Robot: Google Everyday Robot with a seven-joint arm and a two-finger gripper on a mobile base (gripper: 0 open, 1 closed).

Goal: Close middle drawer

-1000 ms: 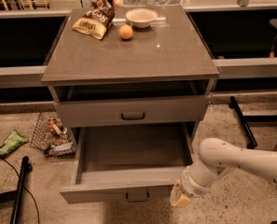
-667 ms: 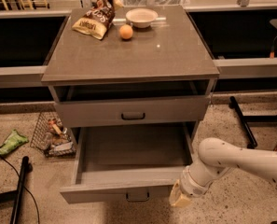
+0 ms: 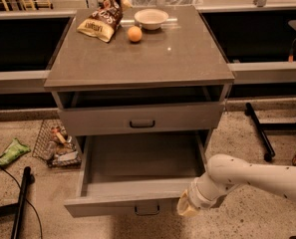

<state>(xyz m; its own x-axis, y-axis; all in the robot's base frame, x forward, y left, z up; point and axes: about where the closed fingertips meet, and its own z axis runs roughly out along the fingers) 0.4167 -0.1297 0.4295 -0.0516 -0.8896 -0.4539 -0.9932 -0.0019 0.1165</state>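
Cream-tipped two-finger gripper sat low, right of centre, at the right end of the front panel of the wide, shallow grey middle drawer. Touching it or just shy: could not tell. Claw spread or pressed together: could not tell either. The white jointed arm ran in from the right edge. The drawer was pulled well out at lower centre, with its small dark loop handle just left of the claw. The taller grey top drawer above it looked shut or nearly so.

To do the step well: press flat on the panel, nearer the handle than the corner so the drawer doesn't rack, and push straight toward the cabinet.

On the grey cabinet top, upper frame:
- brown-and-yellow snack bag, lettering unreadable
- white bowl
- round orange fruit

No other writing seen.
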